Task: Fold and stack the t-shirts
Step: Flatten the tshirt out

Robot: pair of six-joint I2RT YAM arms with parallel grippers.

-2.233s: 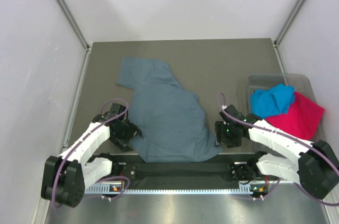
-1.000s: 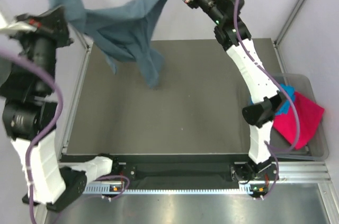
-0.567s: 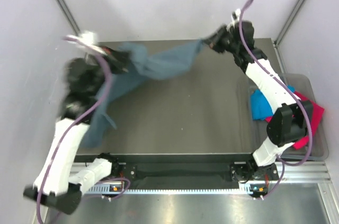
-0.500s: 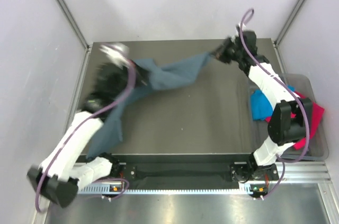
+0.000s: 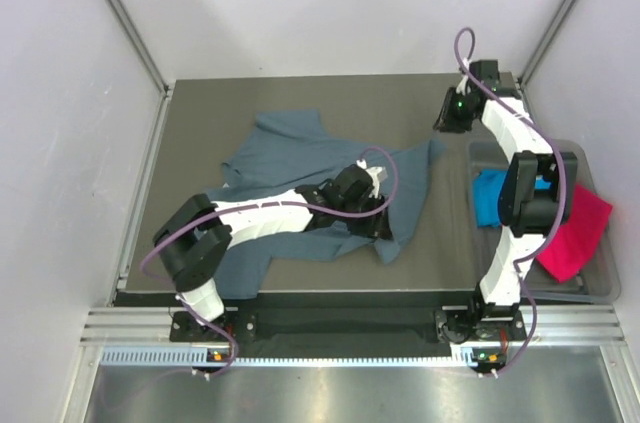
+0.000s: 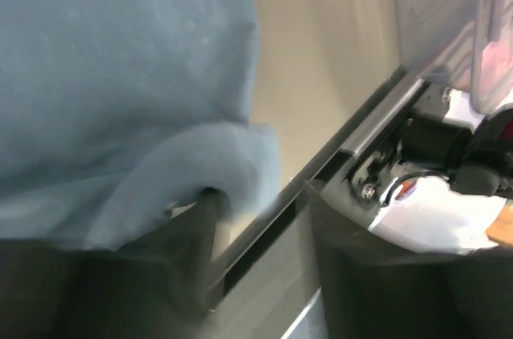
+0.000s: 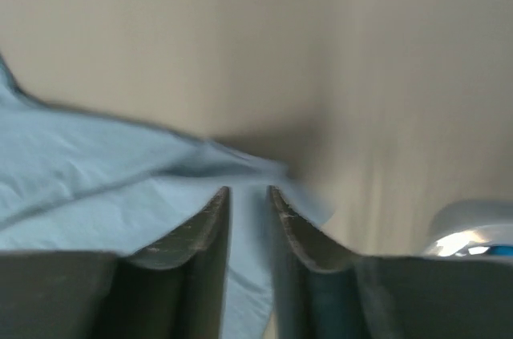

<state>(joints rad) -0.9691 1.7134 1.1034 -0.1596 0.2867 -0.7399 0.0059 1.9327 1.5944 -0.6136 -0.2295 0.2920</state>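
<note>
The large slate-blue t-shirt [image 5: 300, 168] lies spread and rumpled on the table, also showing in the left wrist view [image 6: 120, 50] and the right wrist view [image 7: 96, 179]. My left gripper [image 5: 385, 226] reaches across to the shirt's near right edge. Its jaws [image 6: 264, 203] stand partly open, with a cloth fold draped against one finger [image 6: 200, 227]. My right gripper [image 5: 446, 125] hovers at the shirt's far right corner. Its jaws [image 7: 248, 195] stand narrowly apart over the cloth. The turquoise t-shirt [image 5: 490, 198] and the magenta t-shirt [image 5: 570, 228] lie bunched in the tub.
The clear plastic tub [image 5: 575, 153] stands at the table's right edge, close to the right arm; it also shows in the left wrist view [image 6: 437, 18]. The table's near edge rail [image 5: 330, 318] and the arm bases run along the front. White walls enclose the table.
The slate-blue shirt hung stretched in the air between both grippers; now it lies on the table. The left arm swung down and right; the right arm dropped to the back right.
</note>
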